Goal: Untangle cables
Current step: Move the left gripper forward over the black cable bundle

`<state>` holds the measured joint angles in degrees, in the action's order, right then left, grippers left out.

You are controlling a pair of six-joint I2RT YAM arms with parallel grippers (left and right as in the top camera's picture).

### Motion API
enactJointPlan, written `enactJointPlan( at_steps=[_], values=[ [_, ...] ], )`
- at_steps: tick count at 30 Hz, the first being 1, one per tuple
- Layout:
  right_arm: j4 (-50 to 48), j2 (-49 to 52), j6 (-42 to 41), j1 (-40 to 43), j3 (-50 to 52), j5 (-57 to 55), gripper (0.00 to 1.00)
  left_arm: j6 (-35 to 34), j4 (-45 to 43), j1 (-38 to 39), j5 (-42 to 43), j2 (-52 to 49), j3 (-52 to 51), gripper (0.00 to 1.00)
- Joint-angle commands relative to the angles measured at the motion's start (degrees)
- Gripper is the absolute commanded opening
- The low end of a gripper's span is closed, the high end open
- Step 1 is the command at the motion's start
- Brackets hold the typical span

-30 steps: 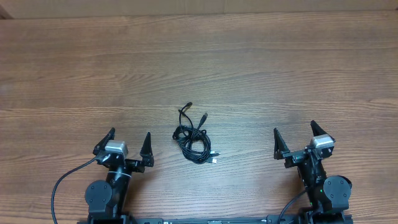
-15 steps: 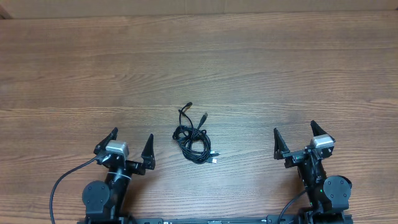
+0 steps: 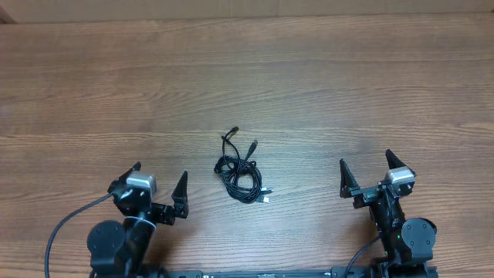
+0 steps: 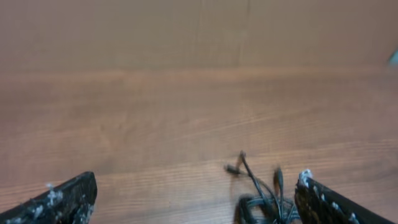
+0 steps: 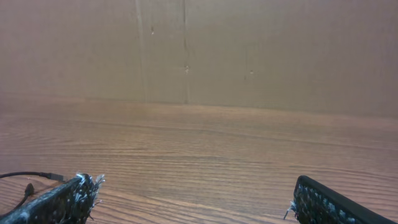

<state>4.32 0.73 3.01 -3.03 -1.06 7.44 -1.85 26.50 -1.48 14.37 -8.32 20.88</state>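
The cables [image 3: 241, 170] are a small tangled bundle of thin black cords with plug ends, lying on the wooden table near the front middle. In the left wrist view the bundle [image 4: 264, 193] shows blurred, just inside the right finger. My left gripper [image 3: 160, 179] is open and empty, left of the bundle. My right gripper [image 3: 364, 168] is open and empty, well to the right of it. In the right wrist view only a cord end [image 5: 28, 177] shows at the left edge, beside the left finger.
The wooden table [image 3: 247, 77] stretches away behind the bundle. A brown cardboard wall [image 5: 199, 50] stands at the table's far edge. Thick black arm cables [image 3: 65, 232] loop beside the left arm base.
My left arm has shifted a little to the left and toward the front edge, and its view is blurred. The right arm and the cables have not moved.
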Motion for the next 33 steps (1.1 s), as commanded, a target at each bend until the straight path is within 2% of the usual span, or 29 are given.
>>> enactJointPlan(
  at_steps=[1, 7, 12, 17, 24, 33],
  values=[
    [-0.1, -0.6, 0.1, 0.3, 0.6, -0.3, 1.00, 1.9, 3.4, 0.1, 0.5, -5.5, 4.9, 1.00],
    [-0.1, -0.6, 0.1, 0.3, 0.6, -0.3, 1.00, 3.7, 12.2, 0.1, 3.2, -17.4, 15.1, 1.00],
    [-0.1, -0.6, 0.1, 0.3, 0.6, -0.3, 1.00, 3.9, 23.7, 0.3, 4.0, -30.3, 29.2, 1.00],
    [-0.1, -0.6, 0.1, 0.3, 0.6, -0.3, 1.00, 6.4, 30.4, 2.7, 6.3, -38.4, 38.5, 0.99],
    [-0.1, -0.6, 0.1, 0.3, 0.6, -0.3, 1.00, 4.7, 35.5, 10.8, 5.4, -48.7, 47.6, 1.00],
    [-0.1, -0.6, 0.1, 0.3, 0.6, -0.3, 1.00, 3.3, 40.4, 24.9, -5.3, -62.6, 56.0, 1.00]
  ],
)
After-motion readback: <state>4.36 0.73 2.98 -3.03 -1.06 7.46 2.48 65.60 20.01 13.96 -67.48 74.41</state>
